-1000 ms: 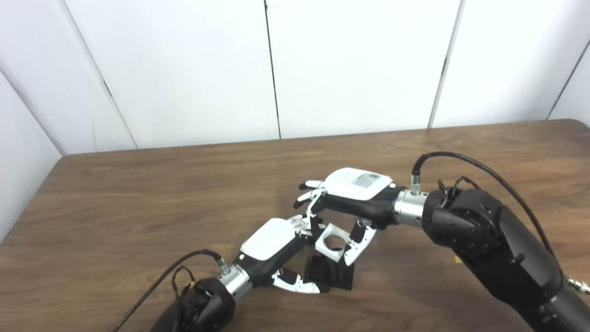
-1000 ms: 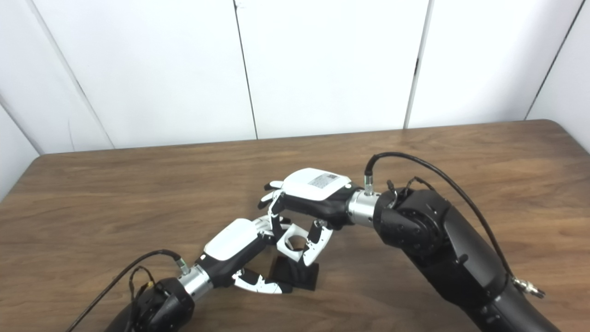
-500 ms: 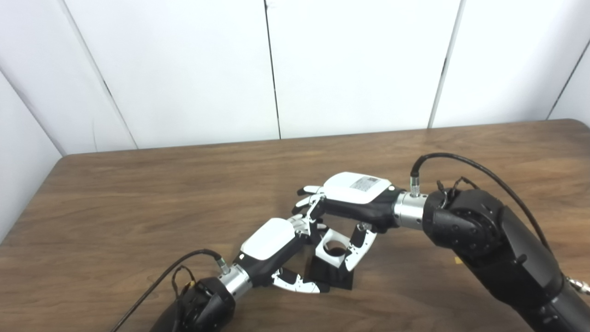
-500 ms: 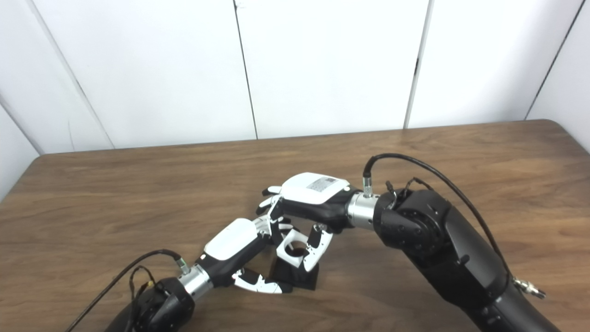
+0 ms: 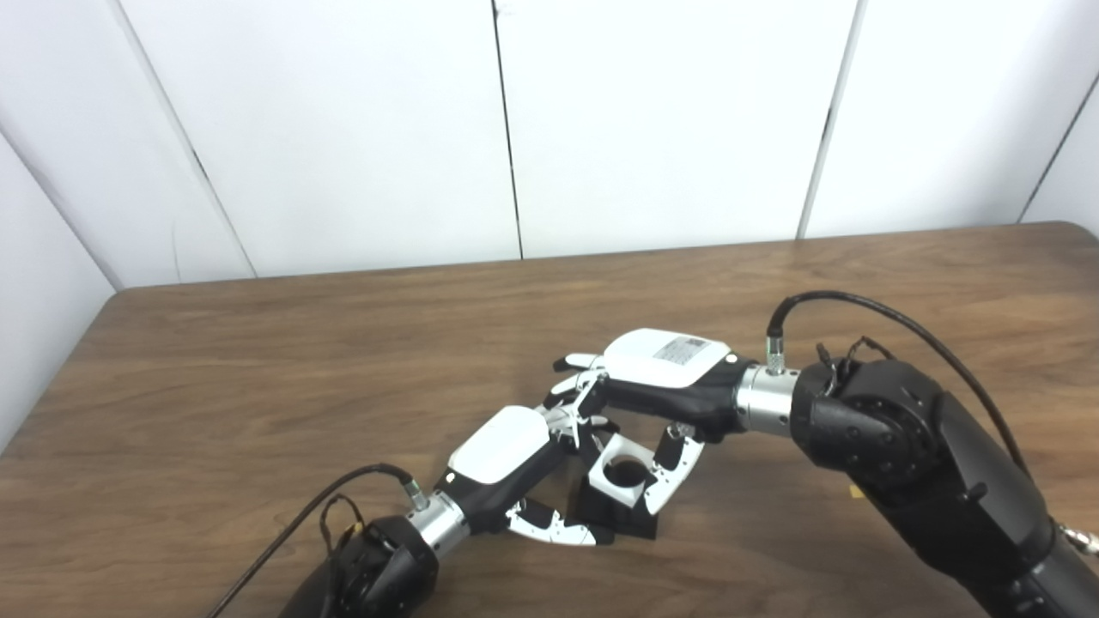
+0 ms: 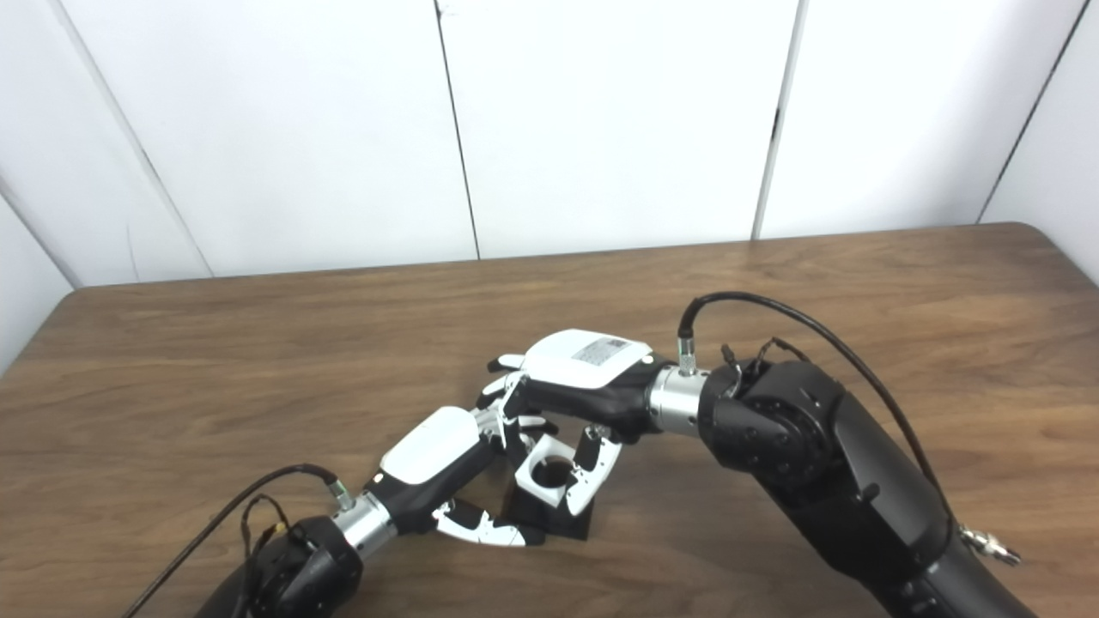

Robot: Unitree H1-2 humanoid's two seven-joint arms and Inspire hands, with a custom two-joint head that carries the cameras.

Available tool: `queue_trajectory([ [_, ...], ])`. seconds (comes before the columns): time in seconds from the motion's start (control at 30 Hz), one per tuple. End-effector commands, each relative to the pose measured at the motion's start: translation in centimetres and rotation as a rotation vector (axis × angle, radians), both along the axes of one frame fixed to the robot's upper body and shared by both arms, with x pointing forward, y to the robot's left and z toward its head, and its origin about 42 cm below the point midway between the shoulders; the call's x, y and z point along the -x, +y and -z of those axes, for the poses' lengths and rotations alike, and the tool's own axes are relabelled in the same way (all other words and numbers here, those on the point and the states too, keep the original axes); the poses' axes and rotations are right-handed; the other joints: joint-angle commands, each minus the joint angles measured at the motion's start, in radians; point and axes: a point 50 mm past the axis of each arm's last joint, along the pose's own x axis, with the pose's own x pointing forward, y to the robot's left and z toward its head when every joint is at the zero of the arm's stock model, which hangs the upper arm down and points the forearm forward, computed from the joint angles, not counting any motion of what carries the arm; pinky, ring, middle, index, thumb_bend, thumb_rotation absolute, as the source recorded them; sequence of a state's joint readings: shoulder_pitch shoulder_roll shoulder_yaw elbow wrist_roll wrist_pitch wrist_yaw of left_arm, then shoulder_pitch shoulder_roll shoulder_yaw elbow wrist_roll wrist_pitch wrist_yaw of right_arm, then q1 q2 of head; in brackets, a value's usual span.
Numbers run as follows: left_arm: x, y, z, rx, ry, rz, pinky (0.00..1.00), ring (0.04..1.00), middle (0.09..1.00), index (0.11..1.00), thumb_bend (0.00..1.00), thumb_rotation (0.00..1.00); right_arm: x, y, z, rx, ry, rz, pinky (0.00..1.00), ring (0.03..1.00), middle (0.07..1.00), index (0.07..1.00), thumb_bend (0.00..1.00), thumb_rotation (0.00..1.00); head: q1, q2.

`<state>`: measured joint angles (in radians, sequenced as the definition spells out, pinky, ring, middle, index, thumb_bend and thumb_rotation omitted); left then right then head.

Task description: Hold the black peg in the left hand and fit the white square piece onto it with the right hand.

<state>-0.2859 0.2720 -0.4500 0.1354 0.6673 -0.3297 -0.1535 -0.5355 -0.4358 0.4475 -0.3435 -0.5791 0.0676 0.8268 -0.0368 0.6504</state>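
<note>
My right hand [image 5: 661, 386] pinches the white square plastic piece [image 5: 622, 469] directly over the black peg block [image 5: 620, 515] on the brown wooden table [image 5: 258, 360]; my left hand [image 5: 515, 463] clasps the block's left side.

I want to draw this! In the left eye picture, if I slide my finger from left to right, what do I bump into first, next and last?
Left hand → white square piece, sitting over the black peg → right hand, all on the table.
</note>
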Motion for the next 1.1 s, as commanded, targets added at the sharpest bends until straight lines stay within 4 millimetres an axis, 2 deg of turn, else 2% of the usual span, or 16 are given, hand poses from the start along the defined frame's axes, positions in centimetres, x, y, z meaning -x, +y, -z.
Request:
queue_trajectory([
  [0.0,-0.41,-0.11,-0.13,-0.043,-0.001,0.006,0.95,0.933,0.859,0.533,0.55,0.38,-0.11,0.1,-0.95,-0.002,-0.036,-0.011,0.9,0.989,0.886,0.489,0.52,0.15,0.0,0.0],
  [0.5,-0.33,0.0,-0.26,-0.035,-0.003,0.009,0.94,0.929,0.854,0.525,0.55,0.36,-0.34,-0.37,-0.18,-0.002,-0.026,0.013,0.91,0.987,0.893,0.489,0.52,0.15,0.001,-0.002],
  [0.7,-0.32,-0.02,-0.3,-0.039,-0.007,0.012,0.95,0.932,0.854,0.534,0.55,0.4,-0.46,-0.43,-0.12,-0.002,-0.018,0.025,0.92,0.995,0.897,0.489,0.52,0.15,0.001,-0.003],
  [0.93,-0.05,-0.11,-0.35,-0.036,-0.007,0.011,0.95,0.929,0.856,0.539,0.55,0.38,-0.6,-0.58,0.04,0.01,-0.005,0.03,0.91,0.987,0.895,0.495,0.52,0.16,0.003,-0.002],
  [0.97,-0.02,-0.1,-0.36,-0.039,-0.007,0.01,0.95,0.929,0.854,0.54,0.55,0.38,-0.58,-0.59,0.01,0.016,-0.005,0.034,0.91,0.988,0.896,0.528,0.59,0.19,0.003,-0.001],
  [1.0,0.0,-0.1,-0.36,-0.04,-0.01,0.01,0.95,0.929,0.852,0.542,0.55,0.38,-0.56,-0.6,-0.02,0.021,-0.005,0.037,0.91,0.987,0.897,0.592,0.71,0.25,0.003,-0.002],
  [1.07,-0.01,-0.08,-0.31,-0.039,-0.015,0.012,0.95,0.926,0.848,0.54,0.55,0.38,-0.54,-0.66,-0.07,0.023,-0.001,0.042,0.91,0.983,0.896,0.687,0.85,0.32,0.003,-0.001],
])
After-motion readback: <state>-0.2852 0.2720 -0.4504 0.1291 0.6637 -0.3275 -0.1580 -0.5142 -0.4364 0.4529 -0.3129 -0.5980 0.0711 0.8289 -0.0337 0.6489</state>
